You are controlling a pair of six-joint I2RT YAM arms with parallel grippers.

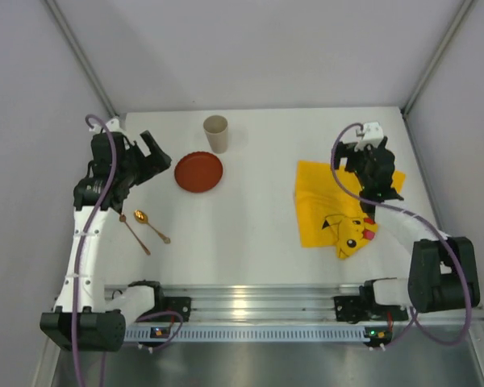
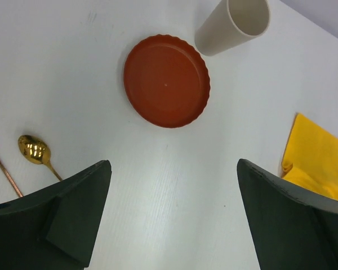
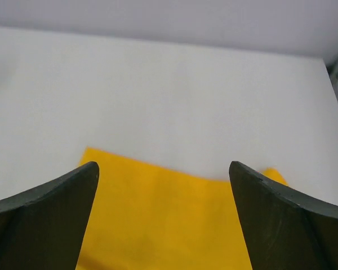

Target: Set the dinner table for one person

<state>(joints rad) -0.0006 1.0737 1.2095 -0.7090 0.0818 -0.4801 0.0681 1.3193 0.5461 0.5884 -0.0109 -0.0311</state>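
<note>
The white dinner table (image 1: 250, 226) carries a red scalloped plate (image 1: 198, 172), a beige cup (image 1: 215, 133), a gold spoon (image 1: 149, 225) and a copper utensil (image 1: 135, 233) at the left. My left gripper (image 1: 148, 158) is open and empty, just left of the plate; the plate (image 2: 167, 80), cup (image 2: 234, 25) and spoon (image 2: 36, 153) show in its wrist view. My right gripper (image 1: 381, 184) is open and empty, above the far part of the yellow Pikachu-print cloth (image 1: 339, 210), which fills the space between its fingers (image 3: 158, 219).
The silver rail (image 1: 258, 302) runs along the near edge of the table. Grey walls close in the left, far and right sides.
</note>
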